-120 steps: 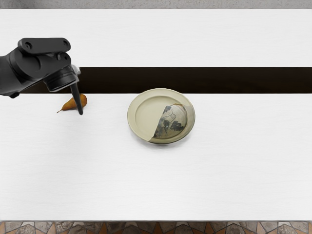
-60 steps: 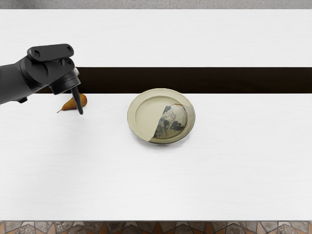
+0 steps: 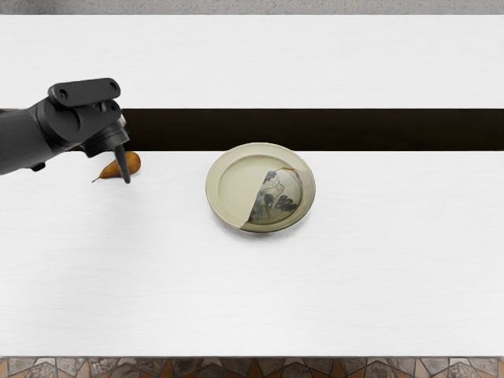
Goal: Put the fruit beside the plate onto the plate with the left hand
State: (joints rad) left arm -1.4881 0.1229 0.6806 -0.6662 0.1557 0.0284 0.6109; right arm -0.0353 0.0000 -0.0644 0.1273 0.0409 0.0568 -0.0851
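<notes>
Fingers [image 3: 123,167] of left hand [image 3: 87,120] hang straight before pear [image 3: 133,162].

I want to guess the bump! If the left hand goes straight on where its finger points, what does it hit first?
Probably the pear, lying right under the down-pointing finger of the left hand. Depth is unclear, so it could miss and meet the table instead.
</notes>
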